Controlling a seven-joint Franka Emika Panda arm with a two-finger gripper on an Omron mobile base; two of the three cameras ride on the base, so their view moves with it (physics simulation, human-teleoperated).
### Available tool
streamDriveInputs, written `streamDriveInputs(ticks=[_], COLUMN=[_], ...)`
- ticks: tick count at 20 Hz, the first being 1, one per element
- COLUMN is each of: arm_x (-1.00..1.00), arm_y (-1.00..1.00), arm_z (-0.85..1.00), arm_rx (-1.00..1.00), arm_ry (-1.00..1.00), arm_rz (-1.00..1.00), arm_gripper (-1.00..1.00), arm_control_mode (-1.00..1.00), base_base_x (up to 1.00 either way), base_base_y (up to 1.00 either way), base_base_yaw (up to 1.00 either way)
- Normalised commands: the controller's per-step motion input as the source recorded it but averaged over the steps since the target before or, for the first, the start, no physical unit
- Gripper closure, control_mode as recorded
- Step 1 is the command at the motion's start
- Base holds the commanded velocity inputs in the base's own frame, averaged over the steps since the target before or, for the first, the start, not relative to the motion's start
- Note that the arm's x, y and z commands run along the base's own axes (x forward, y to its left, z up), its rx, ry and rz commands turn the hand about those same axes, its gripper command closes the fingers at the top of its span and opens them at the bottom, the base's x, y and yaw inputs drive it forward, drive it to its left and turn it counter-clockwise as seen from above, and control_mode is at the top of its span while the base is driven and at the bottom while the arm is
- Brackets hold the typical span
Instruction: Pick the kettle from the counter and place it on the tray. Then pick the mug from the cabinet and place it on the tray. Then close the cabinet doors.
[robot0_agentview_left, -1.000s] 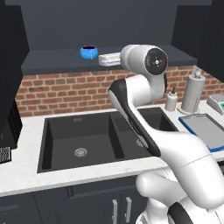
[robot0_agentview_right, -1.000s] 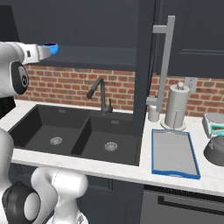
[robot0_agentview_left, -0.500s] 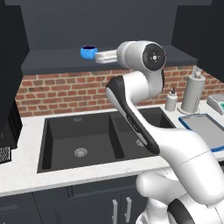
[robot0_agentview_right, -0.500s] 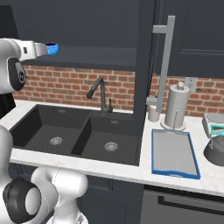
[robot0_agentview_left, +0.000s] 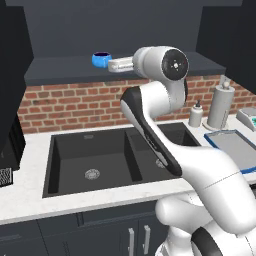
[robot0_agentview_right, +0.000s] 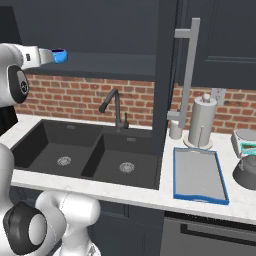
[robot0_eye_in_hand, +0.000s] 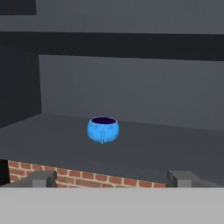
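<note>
No text, label, brand, number or sign can be read anywhere in these pictures. The small white device (robot0_agentview_right: 246, 141) at the right end of the counter has a teal screen, but nothing on it is legible. The mug (robot0_eye_in_hand: 103, 129), the tray (robot0_agentview_right: 198, 174) and the paper-towel cylinder (robot0_agentview_right: 201, 121) have plain surfaces with no markings.

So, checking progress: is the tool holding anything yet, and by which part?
Nothing. The open tool is short of the small bright-blue mug.
</note>
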Motion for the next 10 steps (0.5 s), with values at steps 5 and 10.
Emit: streamDriveInputs(ticks=[5,10], arm_x=[0.0,0.04], arm_y=[0.0,-0.01], arm_z=[0.0,0.0], arm_rx=[0.0,0.0], arm_ry=[0.0,0.0], arm_rz=[0.0,0.0], arm_gripper=[-1.0,-1.0], arm_control_mode=[-1.0,-1.0], base_base_x=[0.0,0.0], base_base_y=[0.0,0.0], base_base_yaw=[0.0,0.0])
